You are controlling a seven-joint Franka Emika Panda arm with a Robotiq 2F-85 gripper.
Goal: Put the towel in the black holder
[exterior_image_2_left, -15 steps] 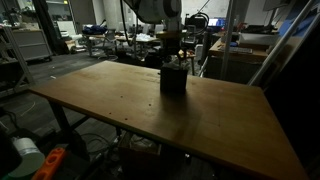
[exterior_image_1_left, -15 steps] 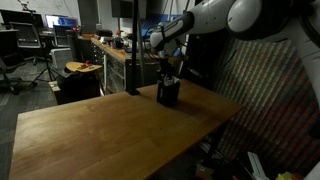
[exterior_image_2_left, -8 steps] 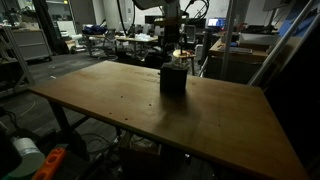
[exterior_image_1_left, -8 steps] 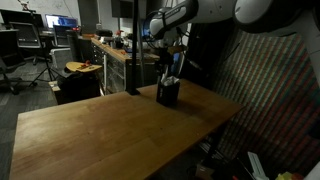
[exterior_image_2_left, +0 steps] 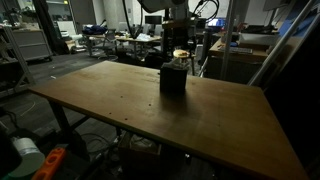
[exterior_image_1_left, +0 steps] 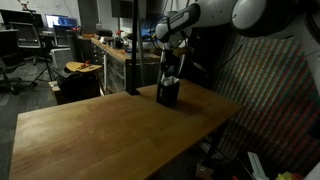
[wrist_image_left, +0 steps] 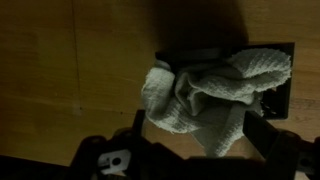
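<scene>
Crumpled towel point(wrist_image_left: 200, 95) lies crosswise in the black holder point(wrist_image_left: 200, 52), spilling over one rim; gripper point(wrist_image_left: 198, 120) hangs straight above, fingers spread wide.

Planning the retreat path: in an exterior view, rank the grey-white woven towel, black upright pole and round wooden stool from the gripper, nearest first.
1. Towel, in the boxy black holder directly under the gripper.
2. Pole, at the table's far edge, frame-left.
3. Stool, farther back, frame-left.

Large wooden table point(exterior_image_1_left: 90, 130), one black holder point(exterior_image_1_left: 168, 93) standing upright on it, toward its far end
</scene>
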